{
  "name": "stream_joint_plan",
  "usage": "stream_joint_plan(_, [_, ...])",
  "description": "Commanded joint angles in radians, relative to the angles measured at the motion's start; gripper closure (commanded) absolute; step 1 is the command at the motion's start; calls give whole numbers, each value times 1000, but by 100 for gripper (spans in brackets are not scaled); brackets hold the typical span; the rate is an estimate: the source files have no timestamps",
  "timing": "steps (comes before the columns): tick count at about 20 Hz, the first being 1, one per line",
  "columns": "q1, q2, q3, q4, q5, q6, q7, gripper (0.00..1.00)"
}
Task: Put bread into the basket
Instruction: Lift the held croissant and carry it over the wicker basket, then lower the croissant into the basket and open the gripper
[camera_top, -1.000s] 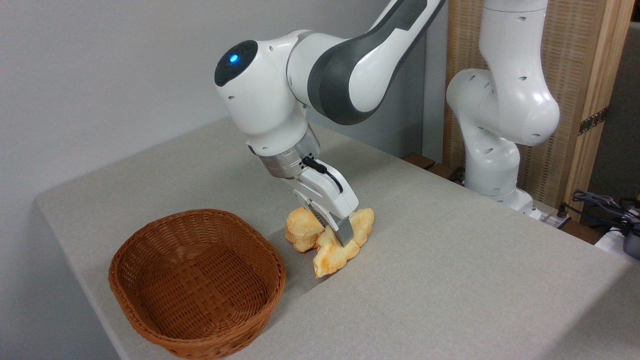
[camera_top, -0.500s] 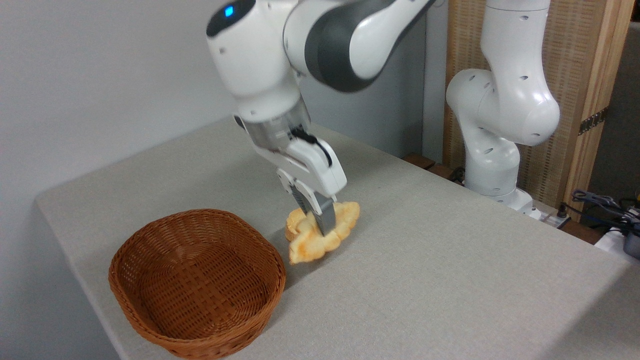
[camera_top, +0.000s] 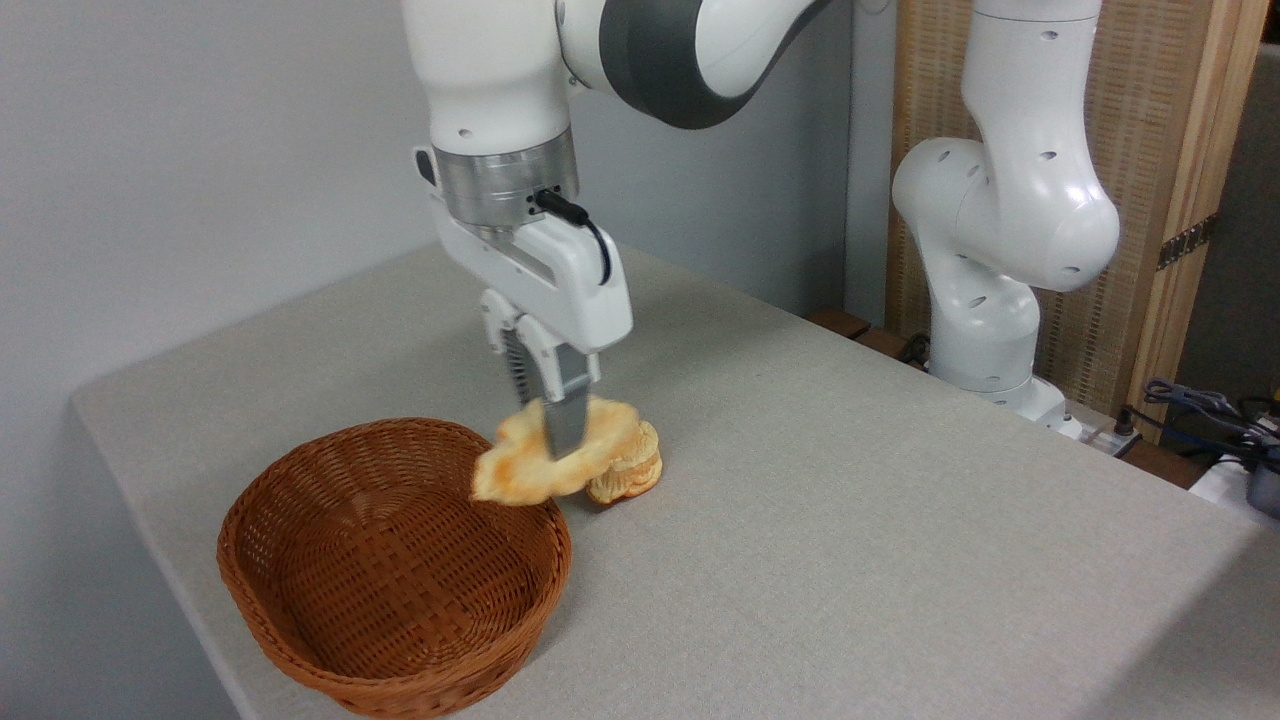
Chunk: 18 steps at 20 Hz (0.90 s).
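At the left of the grey cloth-covered table (camera_top: 850, 520) sits the oval reddish-brown woven wicker basket (camera_top: 395, 565), shallow, with a thick braided rim, resting near the table's front left edge; its inside holds nothing that can be seen; just above its right rim hangs the elongated pale yellow bread with orange-brown toasted ridges (camera_top: 545, 465), lifted clear of the table, its lower tapered end reaching over the basket's rim and its other end pointing up and to the right; the white two-finger gripper (camera_top: 555, 440) comes down from above and is clamped on the middle of the bread, one grey finger (camera_top: 563, 420) lying across the near side of the roll, the other mostly hidden behind it; just right of the held bread, partly behind it, a smaller round flower-shaped bun of the same yellow and orange-brown (camera_top: 630, 470) lies on the table close beside the basket; further right stands the white robot arm's base and lower joints (camera_top: 1000, 250) at the table's far edge, before a pale woven screen in a wooden frame (camera_top: 1150, 150); dark cables (camera_top: 1200, 410) lie at the far right.
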Motion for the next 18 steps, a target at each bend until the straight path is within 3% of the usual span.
stream_joint_plan(1, [-1,19,6,10,-38,155,18,70])
stream_joint_plan(5, [-1,39,7,10,-95,262,15,64])
stream_joint_plan(6, [-1,43,7,8,-93,278,16,36])
stream_joint_plan(7, [-1,46,7,8,-92,285,12,0])
stream_joint_plan(18, [-1,45,7,8,-86,279,12,0])
